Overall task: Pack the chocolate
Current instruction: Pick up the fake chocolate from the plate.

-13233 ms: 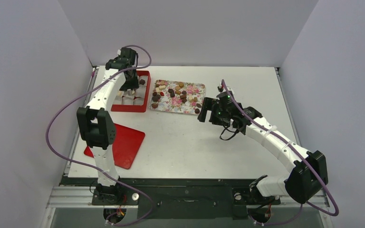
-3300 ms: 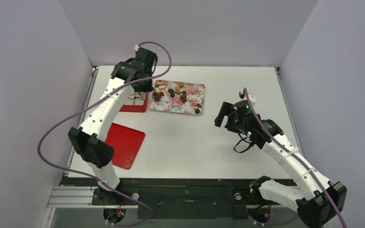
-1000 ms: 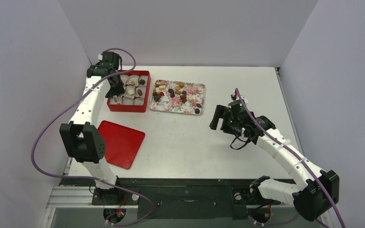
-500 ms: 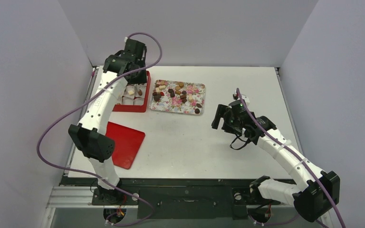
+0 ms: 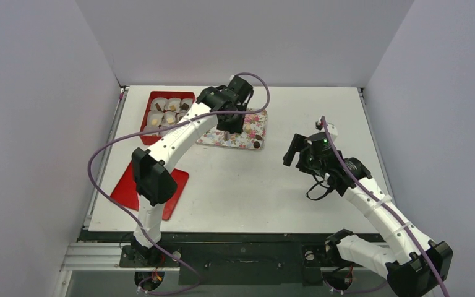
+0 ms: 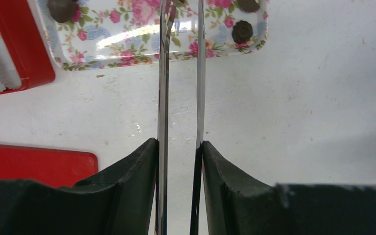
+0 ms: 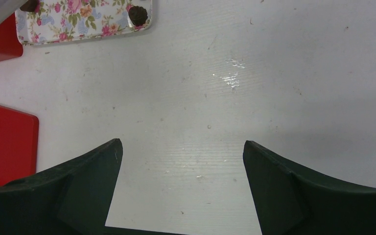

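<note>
Left jaws [image 6: 181, 6] hang narrowly parted over the tray [image 6: 127, 44] of chocolate [image 6: 242, 31]; whether they pinch any, I cannot tell. Right jaws [image 7: 181, 143] gape wide, well apart from it.

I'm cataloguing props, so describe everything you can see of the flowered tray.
The flowered tray is a shallow rectangle with rounded corners and a low rim, glossy, white with pink roses and green leaves. It lies flat on the white table, right of the red box, carrying scattered chocolate pieces. The left gripper hangs over it, hiding part from above.
</note>
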{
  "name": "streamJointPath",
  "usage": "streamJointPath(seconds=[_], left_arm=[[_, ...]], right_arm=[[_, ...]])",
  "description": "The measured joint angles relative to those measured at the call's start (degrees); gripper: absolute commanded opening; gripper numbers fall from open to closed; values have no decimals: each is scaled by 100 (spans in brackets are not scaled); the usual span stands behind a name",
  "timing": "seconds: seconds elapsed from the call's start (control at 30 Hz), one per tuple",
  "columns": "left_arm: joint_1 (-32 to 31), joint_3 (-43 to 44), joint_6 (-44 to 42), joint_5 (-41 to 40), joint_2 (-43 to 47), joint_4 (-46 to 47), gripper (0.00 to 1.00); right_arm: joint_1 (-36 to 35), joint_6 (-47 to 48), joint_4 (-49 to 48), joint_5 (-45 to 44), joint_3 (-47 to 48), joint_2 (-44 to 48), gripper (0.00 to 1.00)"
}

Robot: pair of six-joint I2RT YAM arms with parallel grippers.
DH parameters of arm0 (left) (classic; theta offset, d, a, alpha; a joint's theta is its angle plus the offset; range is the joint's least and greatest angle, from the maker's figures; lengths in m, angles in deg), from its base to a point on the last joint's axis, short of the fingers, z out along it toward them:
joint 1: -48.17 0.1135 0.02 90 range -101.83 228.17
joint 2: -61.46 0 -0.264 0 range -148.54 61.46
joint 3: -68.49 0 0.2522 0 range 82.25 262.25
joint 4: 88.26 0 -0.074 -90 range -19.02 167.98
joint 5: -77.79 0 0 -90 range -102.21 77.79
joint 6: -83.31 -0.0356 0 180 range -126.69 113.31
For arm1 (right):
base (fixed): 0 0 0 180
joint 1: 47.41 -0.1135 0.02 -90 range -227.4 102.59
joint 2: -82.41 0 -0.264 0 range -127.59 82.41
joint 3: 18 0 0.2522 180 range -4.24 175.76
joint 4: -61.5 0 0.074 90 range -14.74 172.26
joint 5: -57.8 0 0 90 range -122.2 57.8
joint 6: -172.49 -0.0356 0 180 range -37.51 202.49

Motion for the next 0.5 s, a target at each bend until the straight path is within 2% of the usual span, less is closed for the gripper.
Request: streamJointPath(seconds=[0.5], left_arm=[[-616, -118, 214, 343, -256, 293, 37]], right_arm=[[26, -136, 85, -107, -164, 232, 89]])
